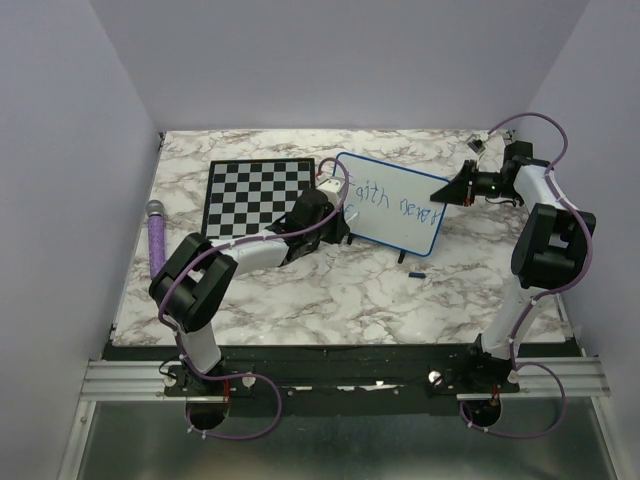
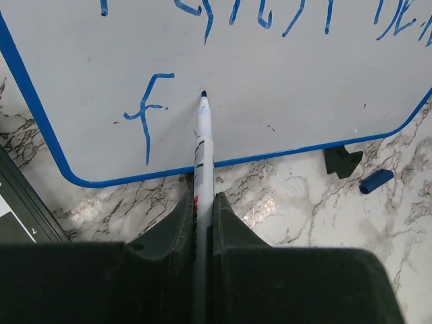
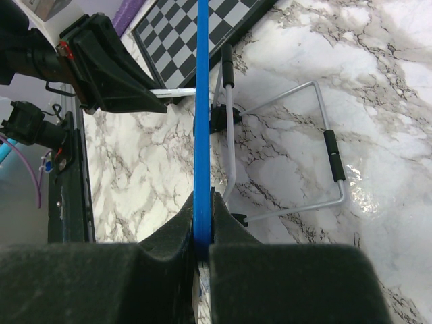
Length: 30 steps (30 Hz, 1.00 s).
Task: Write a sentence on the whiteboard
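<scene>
Left pincer (image 2: 204, 202): clamped on marker (image 2: 204, 128), tip against whiteboard (image 2: 283, 88), just right of "f"
Right pincer (image 3: 202, 202): gripped whiteboard's blue frame edge
Whiteboard: stood propped on table (image 2: 304, 209), right of chessboard (image 1: 255, 190)
Sentence (image 1: 395, 203): read "Faith never", lone "f" below

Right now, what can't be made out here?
- Top view: the left gripper covers the left end of the whiteboard, where the second line starts.
- Left wrist: the picture's upper edge cuts off the top line; the rear of the marker is hidden inside the gripper.
- Right wrist: the board shows edge-on in the right gripper; its face is unseen.
</scene>
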Each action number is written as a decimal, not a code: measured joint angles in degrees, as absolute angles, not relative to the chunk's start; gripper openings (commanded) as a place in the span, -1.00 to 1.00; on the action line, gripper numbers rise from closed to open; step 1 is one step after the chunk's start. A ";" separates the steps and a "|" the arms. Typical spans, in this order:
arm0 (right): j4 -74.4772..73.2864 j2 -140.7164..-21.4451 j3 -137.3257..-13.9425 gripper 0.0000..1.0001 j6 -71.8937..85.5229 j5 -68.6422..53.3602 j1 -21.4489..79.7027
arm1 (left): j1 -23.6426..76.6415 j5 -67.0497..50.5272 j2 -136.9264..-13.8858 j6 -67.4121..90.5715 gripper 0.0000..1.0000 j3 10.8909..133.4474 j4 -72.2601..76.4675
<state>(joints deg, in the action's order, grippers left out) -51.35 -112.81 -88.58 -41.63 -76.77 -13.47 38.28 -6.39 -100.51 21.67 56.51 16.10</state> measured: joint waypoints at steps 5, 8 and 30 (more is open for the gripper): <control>-51.35 -112.81 -88.58 -0.99 -41.63 -76.77 -13.47 | 38.20 -6.04 -100.51 21.87 -1.00 56.51 16.08; -51.35 -112.81 -88.58 -0.99 -41.63 -76.77 -13.47 | 38.15 -6.02 -100.51 21.96 -1.00 56.51 16.05; -52.10 -112.81 -88.58 -0.99 -41.60 -76.77 -13.47 | 37.08 -6.02 -100.18 22.55 -1.00 54.28 15.99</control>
